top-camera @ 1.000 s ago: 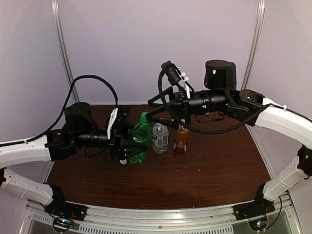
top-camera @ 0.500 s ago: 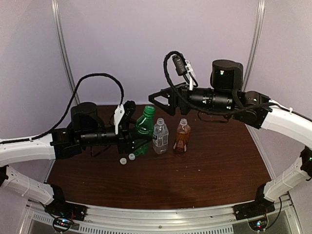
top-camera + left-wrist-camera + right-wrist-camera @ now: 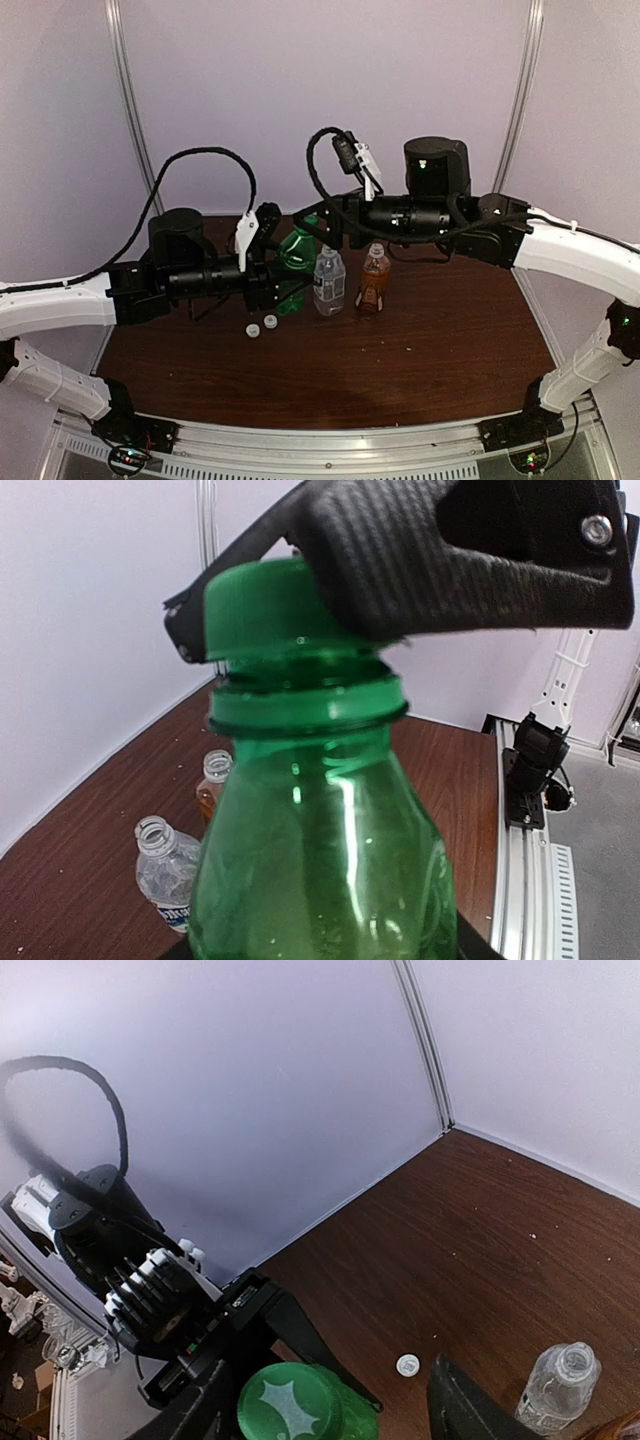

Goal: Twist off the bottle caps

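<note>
- The left tool (image 3: 284, 286) comes in from the left of the top view. It is clamped on the body of the translucent green plastic bottle (image 3: 296, 252), just left of frame centre.
- That bottle's long axis runs close to vertical, neck up. In the top view the neck appears to lean a touch toward the upper right.
- The round green plastic screw cap (image 3: 270, 610) sits on the neck, facing up, and the right wrist view looks straight down on its top.
- The right tool (image 3: 312, 222) reaches in from the right with its jaws spread wide, straddling the cap.
- The right wrist view shows a gap on each side of the cap. In the left wrist view one carbon finger (image 3: 450, 560) overlaps it, so I cannot tell whether that finger touches the cap.
- The clear plastic water bottle (image 3: 328, 282) stands just right of the green one, upright, with its mouth open.
- The amber-brown plastic bottle (image 3: 373, 282) is next to the right, also upright and open-mouthed.
- All three bottles form a row across the centre of the frame.
- Two small round white plastic caps (image 3: 261, 326) lie flat, side by side, just below and left of the green bottle.
- The clear and amber-brown bottles stand in the upper half of the dark brown wooden worktop (image 3: 420, 350), near the pale back wall (image 3: 320, 100).
- Brown surface spreads across the lower and right parts of the top view, down to the metal rail (image 3: 330, 445) at the bottom edge.
</note>
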